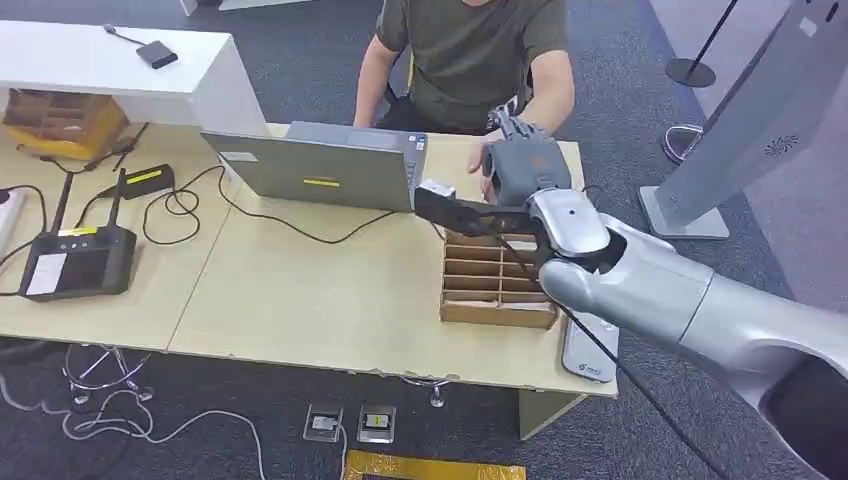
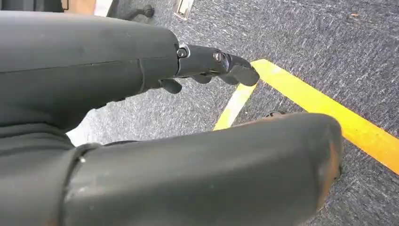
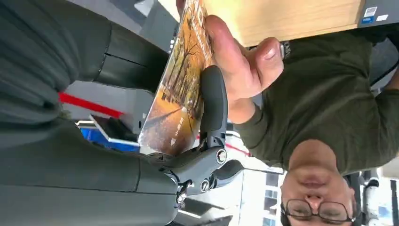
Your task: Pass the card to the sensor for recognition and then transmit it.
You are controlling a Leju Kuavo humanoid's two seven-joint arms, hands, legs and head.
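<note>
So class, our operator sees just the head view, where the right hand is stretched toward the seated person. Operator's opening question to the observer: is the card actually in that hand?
Observer: Yes. In the right wrist view the right hand has a finger across the card, which bears an autumn tree picture.
Operator: Has the person taken hold of it?
Observer: The person's hand is on the card too, fingers wrapped over its edge beside the robot's finger.
Operator: And the left hand? I can't find it.
Observer: The left wrist view shows the left hand above grey carpet with yellow floor tape; its fingers hold nothing, though whether they are curled shut is unclear.
</note>
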